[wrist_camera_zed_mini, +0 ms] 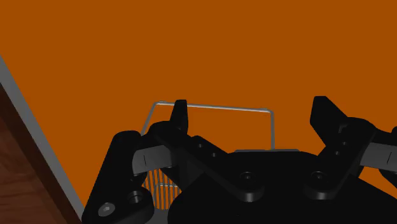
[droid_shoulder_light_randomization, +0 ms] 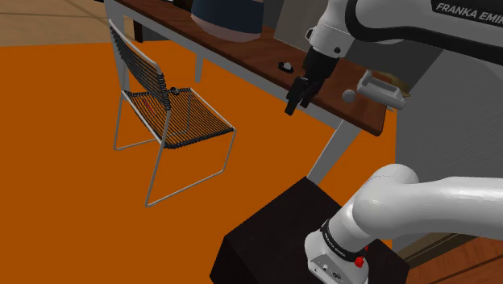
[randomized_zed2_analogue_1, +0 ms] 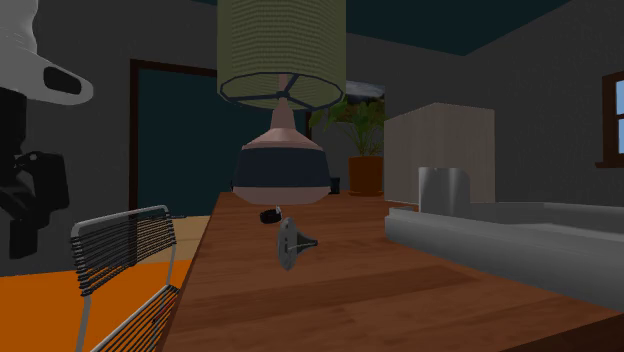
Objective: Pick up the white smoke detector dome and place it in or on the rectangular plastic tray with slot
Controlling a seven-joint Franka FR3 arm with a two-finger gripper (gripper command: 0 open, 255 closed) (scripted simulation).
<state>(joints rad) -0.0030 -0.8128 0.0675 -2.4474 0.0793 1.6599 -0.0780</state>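
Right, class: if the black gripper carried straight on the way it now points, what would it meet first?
Probably the wire chair: in the wrist view its frame sits between the open fingers, with orange floor beyond. Depth is unclear, so the gripper may pass it and reach the floor.

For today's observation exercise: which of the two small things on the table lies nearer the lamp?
The small black thing, just in front of the lamp; the grey dome lies farther off, nearer the tray.
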